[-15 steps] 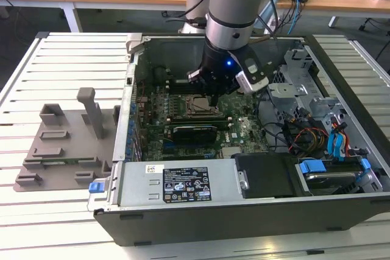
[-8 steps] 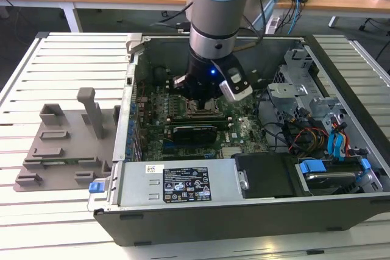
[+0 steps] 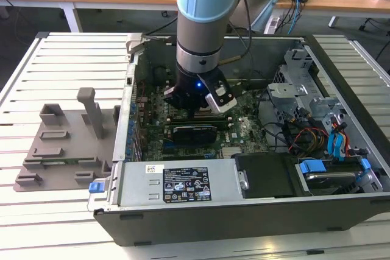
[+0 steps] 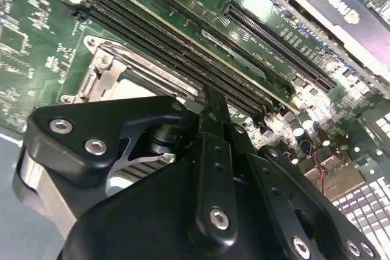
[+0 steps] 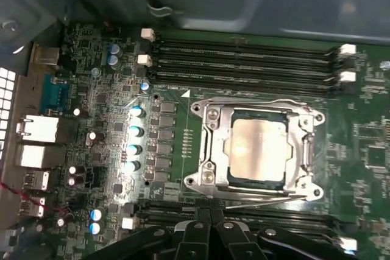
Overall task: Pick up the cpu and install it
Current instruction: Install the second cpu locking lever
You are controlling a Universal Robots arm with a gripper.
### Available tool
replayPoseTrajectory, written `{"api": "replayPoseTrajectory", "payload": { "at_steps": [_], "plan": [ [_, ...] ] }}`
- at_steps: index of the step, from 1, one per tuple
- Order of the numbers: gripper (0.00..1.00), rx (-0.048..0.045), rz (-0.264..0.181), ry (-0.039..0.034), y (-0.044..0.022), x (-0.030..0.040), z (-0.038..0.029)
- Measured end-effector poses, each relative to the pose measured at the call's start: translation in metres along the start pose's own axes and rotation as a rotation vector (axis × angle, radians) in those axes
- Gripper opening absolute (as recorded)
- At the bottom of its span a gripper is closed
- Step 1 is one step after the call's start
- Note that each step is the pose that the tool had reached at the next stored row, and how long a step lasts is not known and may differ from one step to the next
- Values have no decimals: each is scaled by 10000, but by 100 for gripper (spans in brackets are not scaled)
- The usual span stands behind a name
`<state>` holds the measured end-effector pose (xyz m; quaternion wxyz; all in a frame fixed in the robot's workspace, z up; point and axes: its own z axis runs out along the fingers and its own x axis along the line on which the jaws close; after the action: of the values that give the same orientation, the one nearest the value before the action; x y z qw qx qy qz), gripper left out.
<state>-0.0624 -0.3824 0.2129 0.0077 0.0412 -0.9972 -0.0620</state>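
While memory slots flank the metal socket frame, the cpu sits inside, silver and dull-shiny; the jaws are shut, holding nothing.

Exterior view: high and well back, looking down across the open case on the slatted table, arm at centre. First wrist view: close above the motherboard, facing straight down on the socket. Second wrist view: closer, oblique past the gripper; both share socket and memory slots.
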Motion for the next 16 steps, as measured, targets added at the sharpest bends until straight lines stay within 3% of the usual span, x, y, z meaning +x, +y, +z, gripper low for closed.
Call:
{"api": "replayPoseTrajectory", "payload": {
  "at_steps": [3,6,13,16],
  "plan": [
    [11,0,-57,8,6,57,81],
    [11,-3,-275,31,51,60,108],
    [11,-13,-518,33,63,106,54],
    [11,-242,-559,37,60,102,69]
  ]
}}
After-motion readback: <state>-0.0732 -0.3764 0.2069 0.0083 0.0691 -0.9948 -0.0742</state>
